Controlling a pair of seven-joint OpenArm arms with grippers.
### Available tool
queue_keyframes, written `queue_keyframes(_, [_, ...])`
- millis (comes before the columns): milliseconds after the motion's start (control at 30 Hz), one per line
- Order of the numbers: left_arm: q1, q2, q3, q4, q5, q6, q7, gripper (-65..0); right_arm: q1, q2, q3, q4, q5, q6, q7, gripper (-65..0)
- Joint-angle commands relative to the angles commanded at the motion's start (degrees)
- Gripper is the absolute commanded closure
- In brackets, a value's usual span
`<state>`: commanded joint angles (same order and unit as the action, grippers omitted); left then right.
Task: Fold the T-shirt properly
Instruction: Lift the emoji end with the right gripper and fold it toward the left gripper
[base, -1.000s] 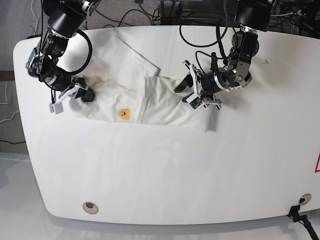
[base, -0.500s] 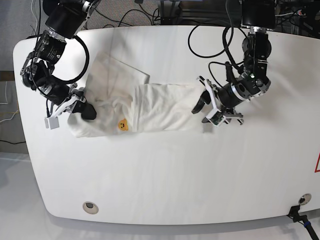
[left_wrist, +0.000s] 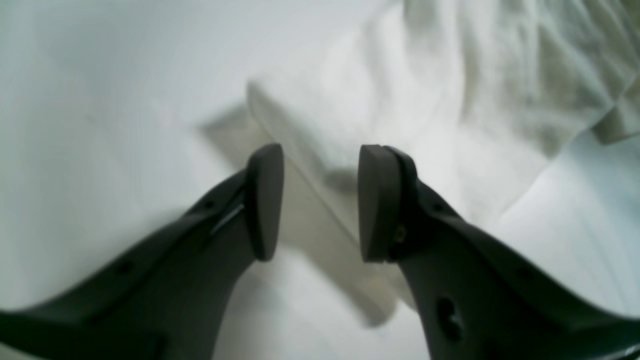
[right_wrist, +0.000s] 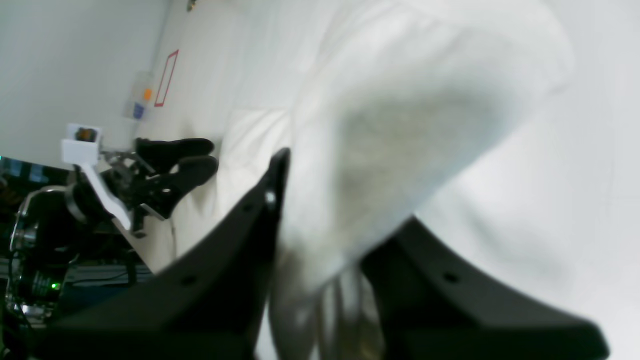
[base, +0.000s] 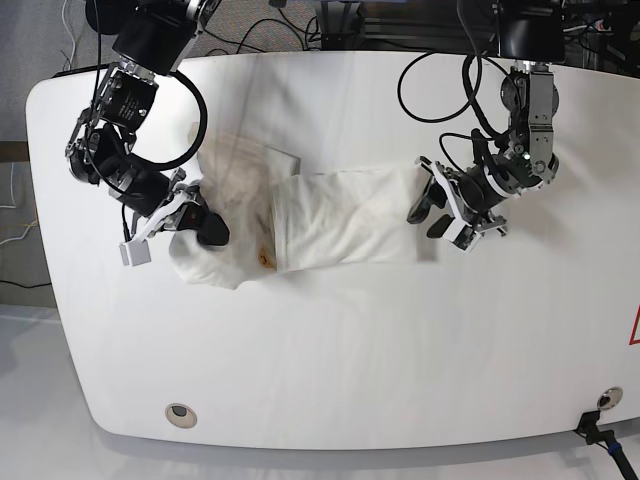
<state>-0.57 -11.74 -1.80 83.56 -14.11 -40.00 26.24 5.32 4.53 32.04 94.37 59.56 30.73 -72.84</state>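
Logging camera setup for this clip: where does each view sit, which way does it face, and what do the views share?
Base: high above the table, looking down; shows both arms, the left gripper on its right, the right gripper on its left, and the shirt between them.
Left wrist: behind the left gripper, facing the shirt edge; both fingers show, apart.
Right wrist: behind the right gripper, looking across the table; cloth bunched between its fingers.
Shared: the shirt in all; the right wrist view also catches the left gripper.

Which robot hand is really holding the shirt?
The right hand: white T-shirt cloth is bunched between its fingers. The left hand is open, with only a gap over the shirt's edge.
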Motion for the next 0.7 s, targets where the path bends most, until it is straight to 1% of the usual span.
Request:
queue_keyframes(67, [-0.2,0.0,0.0,-1.8,0.0,0.0,-0.1,-22.7,0.0,0.2,0.0,0.0,0.0,0.00,0.0,-6.5])
queue_keyframes(233, [-0.3,0.3,0.0,-2.5,0.3,0.0,-0.1,-22.7,0.0,0.1,0.0,0.0,0.0,0.00,0.0,-6.5])
queue_keyframes(367, [-1.8,0.1,3.1,-7.7,0.3,0.0,-0.1,-22.7,0.0,0.0,0.0,0.0,0.0,0.00,0.0,-6.5])
queue_keyframes(500, [-2.2,0.0,3.4,-10.4,0.3,0.0,-0.1,-22.7,0.0,-0.2,0.0,0.0,0.2,0.00,0.0,-6.5])
queue_keyframes(600, [-2.1,0.0,3.4,-10.4,0.3,0.0,-0.1,-22.7,0.2,-1.6,0.0,0.5,0.4,0.00,0.0,-6.4])
queue_keyframes(633, [-2.1,0.0,3.4,-10.4,0.3,0.0,-0.1,-22.7,0.2,-1.8,0.0,1.8,0.4,0.00,0.0,-6.4])
queue_keyframes(700, [-2.1,0.0,3.4,-10.4,0.3,0.0,-0.1,-22.7,0.4,-3.2,0.0,4.0,0.4,-0.18,-0.1,-6.4])
